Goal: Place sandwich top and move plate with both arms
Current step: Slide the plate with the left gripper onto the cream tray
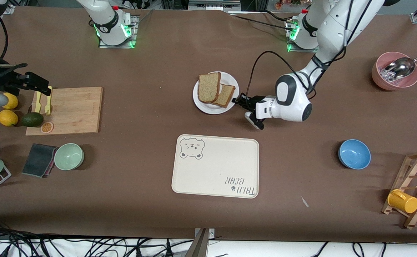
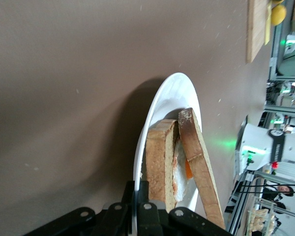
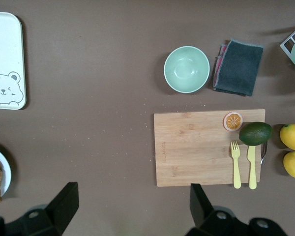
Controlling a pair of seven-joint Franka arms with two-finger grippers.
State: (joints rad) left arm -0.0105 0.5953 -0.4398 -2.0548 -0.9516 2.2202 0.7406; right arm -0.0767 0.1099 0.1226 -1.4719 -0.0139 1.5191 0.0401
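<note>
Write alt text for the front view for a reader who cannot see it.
The left arm's tool is shut on the rim of a white plate holding two bread slices, mid-table. A cream bear tray lies nearer the camera. The right arm's tool hangs open over a cutting board.

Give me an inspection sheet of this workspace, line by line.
Surface: brown table, scattered crumbs.
Job's things: speckled bread slice leans on the smaller egg-bearing slice on the round white plate.
Clutter: cream bear tray, wooden cutting board, green bowl, blue bowl.
Grippers: left gripper shut on the plate's rim; right gripper open, waiting over its end of the table.
Cables: black cable loops at the left arm.
Surroundings: metal framing, lab gear and a person beyond the table.
</note>
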